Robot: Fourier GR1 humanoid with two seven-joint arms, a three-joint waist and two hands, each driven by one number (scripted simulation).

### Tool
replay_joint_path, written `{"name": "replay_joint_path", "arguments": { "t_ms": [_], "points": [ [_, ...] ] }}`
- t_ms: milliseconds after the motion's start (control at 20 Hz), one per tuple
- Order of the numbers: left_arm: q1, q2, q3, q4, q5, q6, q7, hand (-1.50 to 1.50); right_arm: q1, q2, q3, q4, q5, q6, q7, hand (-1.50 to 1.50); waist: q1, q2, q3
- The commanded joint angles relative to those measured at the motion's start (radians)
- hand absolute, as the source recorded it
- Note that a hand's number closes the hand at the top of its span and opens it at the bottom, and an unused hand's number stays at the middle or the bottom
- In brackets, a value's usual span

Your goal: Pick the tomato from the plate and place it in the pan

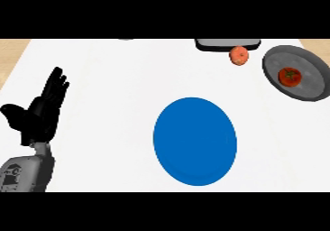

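Over at the far right of the white counter [114,81], the tomato [290,76] sits inside the grey pan [315,67], a little to the left of the pan's middle and well within the rim. The blue plate [194,140] in the centre of the counter has nothing on it. From where things lie, I'd judge the placing done, with only the tidy finish left: getting clear without disturbing anything.

To do that well, any hand near the pan should lift up and away before swinging back, so it doesn't clip the rim or roll the tomato. There is also a smaller orange-red fruit [239,55] just beside the pan's left edge, apart from it, and a dark tray-like thing [227,43] behind that at the counter's far edge. A low sweep across there could knock either one, so a high, direct path home seems safest.

The left hand [41,110] shows at the left side, well apart from plate and pan. Its grey forearm comes in from the lower edge and the hand stands fingers up, straight and slightly spread, thumb out to the left, holding nothing; it looks to be at rest. The right hand I can't see at all, so I can't say what its fingers are doing
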Motion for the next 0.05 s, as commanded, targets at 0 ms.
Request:
{"name": "replay_joint_path", "arguments": {
  "t_ms": [0],
  "points": [
    [-0.013, -0.003, 0.000, 0.039, -0.008, -0.002, -0.025, 0.00, 0.085, 0.116, 0.052, -0.284, -0.008, 0.002, 0.160, -1.50, 0.004, 0.004, 0.000]
  ]
}}
